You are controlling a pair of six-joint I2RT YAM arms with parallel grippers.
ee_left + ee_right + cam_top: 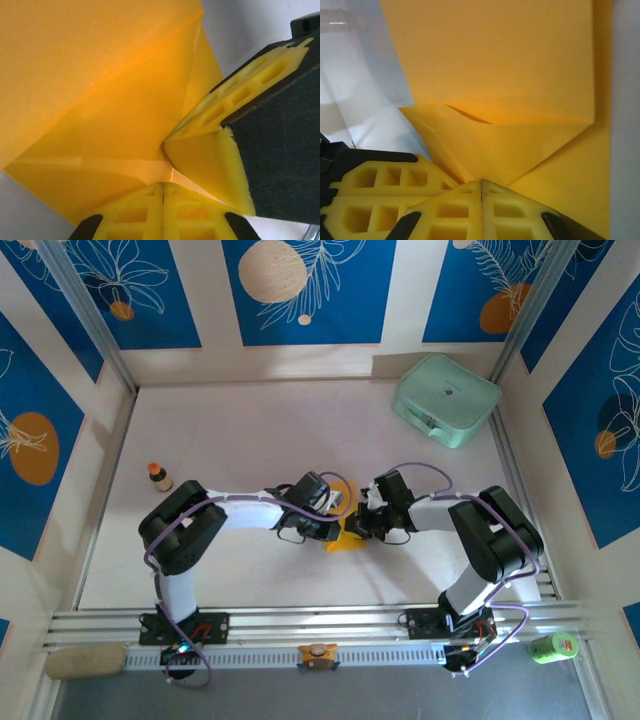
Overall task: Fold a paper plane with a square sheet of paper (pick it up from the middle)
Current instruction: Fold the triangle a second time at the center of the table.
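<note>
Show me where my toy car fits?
Bare: the back of the table, between the bottle and green case, and the front strip along the rail. Crowded: the middle, where left gripper and right gripper pinch the paper.

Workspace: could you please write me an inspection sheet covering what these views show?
Surface: pale table, no spills seen.
Job's things: orange-yellow sheet of paper, partly folded and creased, between the two arms.
Clutter: mint-green case at far right; small brown bottle upright at left; beige roll and green tub off the table by the near rail.
Tools: left tool shut on the sheet of paper; right tool shut on it too, tips close together.
Cables: lilac cables loop along both arms; no snag seen.
Surroundings: blue leaf-print panels on the walls.
</note>
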